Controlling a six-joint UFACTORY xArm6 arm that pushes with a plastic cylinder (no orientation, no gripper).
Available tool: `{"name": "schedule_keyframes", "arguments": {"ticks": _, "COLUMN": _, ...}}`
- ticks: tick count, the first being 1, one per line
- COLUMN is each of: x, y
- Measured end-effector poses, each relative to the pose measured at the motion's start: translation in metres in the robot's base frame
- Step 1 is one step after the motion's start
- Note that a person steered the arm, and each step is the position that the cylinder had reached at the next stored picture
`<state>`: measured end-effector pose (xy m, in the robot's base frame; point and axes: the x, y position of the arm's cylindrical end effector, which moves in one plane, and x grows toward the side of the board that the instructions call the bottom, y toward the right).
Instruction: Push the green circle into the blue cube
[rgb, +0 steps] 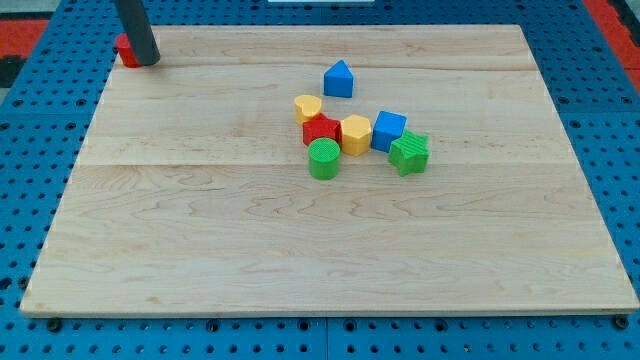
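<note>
Wooden board (200, 260): green circle (323, 159) near blue cube (388, 130), apart.

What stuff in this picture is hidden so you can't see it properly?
- Camera view: my tip stands at the top left corner, far from the green circle and blue cube. The rod covers the right part of a red block.
- The rod's upper part is cut off by the view's top edge.
</note>
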<state>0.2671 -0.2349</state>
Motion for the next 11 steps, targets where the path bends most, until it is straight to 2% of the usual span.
{"name": "schedule_keyframes", "arguments": {"ticks": 2, "x": 0.019, "y": 0.008}}
{"name": "schedule_keyframes", "arguments": {"ticks": 3, "x": 0.024, "y": 0.054}}
{"name": "schedule_keyframes", "arguments": {"ticks": 4, "x": 0.063, "y": 0.069}}
{"name": "schedule_keyframes", "arguments": {"ticks": 5, "x": 0.122, "y": 0.070}}
{"name": "schedule_keyframes", "arguments": {"ticks": 6, "x": 0.173, "y": 0.110}}
{"name": "schedule_keyframes", "arguments": {"ticks": 7, "x": 0.199, "y": 0.169}}
{"name": "schedule_keyframes", "arguments": {"ticks": 9, "x": 0.183, "y": 0.249}}
{"name": "schedule_keyframes", "arguments": {"ticks": 11, "x": 0.153, "y": 0.287}}
